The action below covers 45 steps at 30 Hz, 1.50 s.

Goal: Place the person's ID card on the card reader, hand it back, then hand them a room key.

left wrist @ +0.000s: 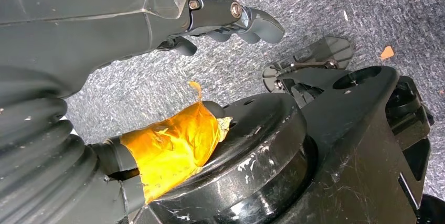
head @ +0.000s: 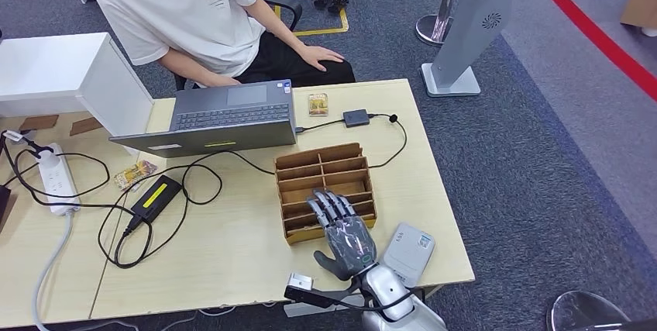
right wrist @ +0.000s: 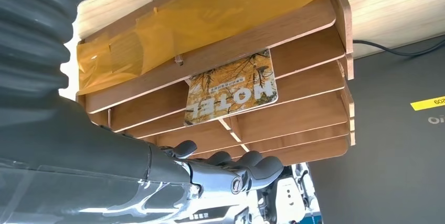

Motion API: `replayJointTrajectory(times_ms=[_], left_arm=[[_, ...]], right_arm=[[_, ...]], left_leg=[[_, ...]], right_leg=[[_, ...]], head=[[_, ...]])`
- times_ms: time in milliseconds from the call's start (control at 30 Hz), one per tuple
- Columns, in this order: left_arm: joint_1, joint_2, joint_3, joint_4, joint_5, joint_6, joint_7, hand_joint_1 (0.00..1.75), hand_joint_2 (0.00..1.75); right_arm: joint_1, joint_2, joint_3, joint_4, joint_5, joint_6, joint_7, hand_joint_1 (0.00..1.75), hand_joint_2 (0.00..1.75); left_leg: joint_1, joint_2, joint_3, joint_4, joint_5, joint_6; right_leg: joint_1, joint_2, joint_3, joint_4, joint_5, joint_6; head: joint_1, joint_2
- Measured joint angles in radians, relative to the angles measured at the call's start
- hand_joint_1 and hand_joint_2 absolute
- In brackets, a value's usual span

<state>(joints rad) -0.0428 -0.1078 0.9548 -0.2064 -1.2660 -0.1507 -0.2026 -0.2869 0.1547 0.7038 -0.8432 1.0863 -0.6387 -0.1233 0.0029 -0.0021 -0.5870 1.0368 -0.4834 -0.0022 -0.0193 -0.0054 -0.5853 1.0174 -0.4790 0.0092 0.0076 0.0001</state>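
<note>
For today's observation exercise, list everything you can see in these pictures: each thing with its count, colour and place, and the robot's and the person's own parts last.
Table: one, light wood, centre.
Laptop: one, grey, open at the table's far side.
Wooden card rack: one, brown, slotted, right of centre.
Room key card: one, yellow print reading HOTEL, standing in a rack slot.
Card reader: one, pale grey, near right corner.
Power strip: one, white, left edge.
Power adapter: one, black with yellow label, amid black cables.
Small black box: one, right of the laptop.
Person: one, white shirt, seated behind the table.
Right hand: silver-grey, fingers spread over the rack.
Left hand: dark grey, above carpet.
</note>
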Motion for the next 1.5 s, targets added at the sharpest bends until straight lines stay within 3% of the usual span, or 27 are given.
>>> replayJointTrajectory(times_ms=[1167, 1400, 1500], left_arm=[[0.000, 0.001, 0.000, 0.000, -0.001, -0.004, -0.022, 0.00, 1.75], [0.001, 0.002, 0.000, 0.000, -0.003, -0.006, -0.019, 0.00, 1.75], [0.001, 0.003, 0.000, 0.000, -0.007, -0.010, -0.019, 0.00, 1.75]], right_arm=[[-0.020, 0.004, 0.000, -0.012, 0.001, -0.001, -0.007, 1.71, 1.75], [-0.005, -0.007, -0.024, -0.103, -0.021, 0.020, 0.014, 1.71, 1.75], [-0.007, -0.015, -0.038, -0.168, -0.053, 0.080, 0.015, 1.71, 1.75]], left_leg=[[0.000, 0.000, 0.003, 0.000, 0.000, 0.000], [0.000, 0.000, 0.003, 0.000, 0.000, 0.000], [0.000, 0.000, 0.003, 0.000, 0.000, 0.000]], right_leg=[[0.000, 0.000, 0.003, 0.000, 0.000, 0.000], [0.000, 0.001, 0.003, 0.000, 0.000, 0.000], [0.000, 0.001, 0.003, 0.000, 0.000, 0.000]], head=[[0.000, 0.000], [0.000, 0.000], [0.000, 0.000]])
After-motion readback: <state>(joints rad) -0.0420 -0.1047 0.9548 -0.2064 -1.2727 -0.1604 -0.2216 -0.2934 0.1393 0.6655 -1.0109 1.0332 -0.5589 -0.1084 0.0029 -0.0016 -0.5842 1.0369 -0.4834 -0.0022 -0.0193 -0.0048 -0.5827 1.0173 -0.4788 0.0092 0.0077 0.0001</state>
